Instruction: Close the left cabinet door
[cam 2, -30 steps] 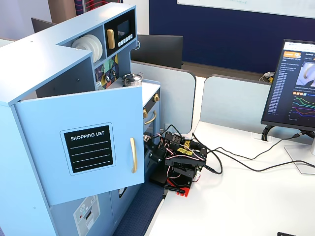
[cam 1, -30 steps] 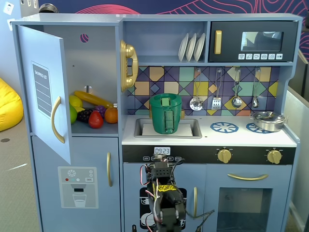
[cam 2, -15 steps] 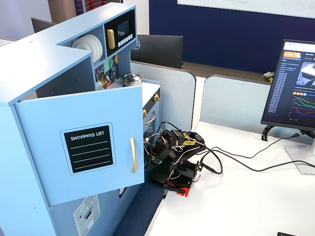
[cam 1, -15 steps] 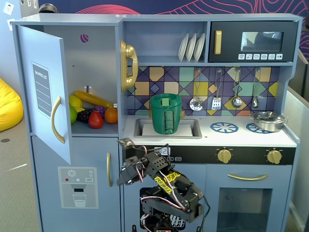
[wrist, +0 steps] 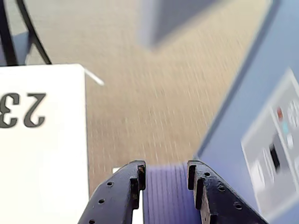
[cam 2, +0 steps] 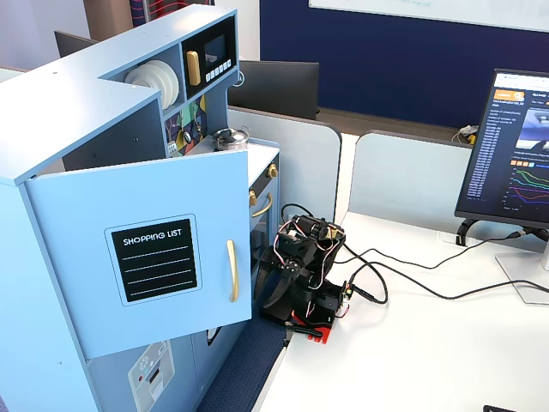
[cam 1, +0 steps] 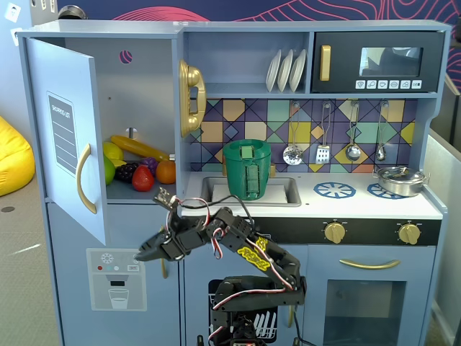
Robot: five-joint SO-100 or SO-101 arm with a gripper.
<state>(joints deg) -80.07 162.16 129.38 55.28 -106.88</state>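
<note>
Light-blue chalkboard-panelled left cabinet door stands wide open; black two-finger gripper, jaws slightly spread, empty, sits below it; a low sweep risks missing.

Toy fruit in fridge, green pot in sink, gold phone, plates, monitor w/ charts
</note>
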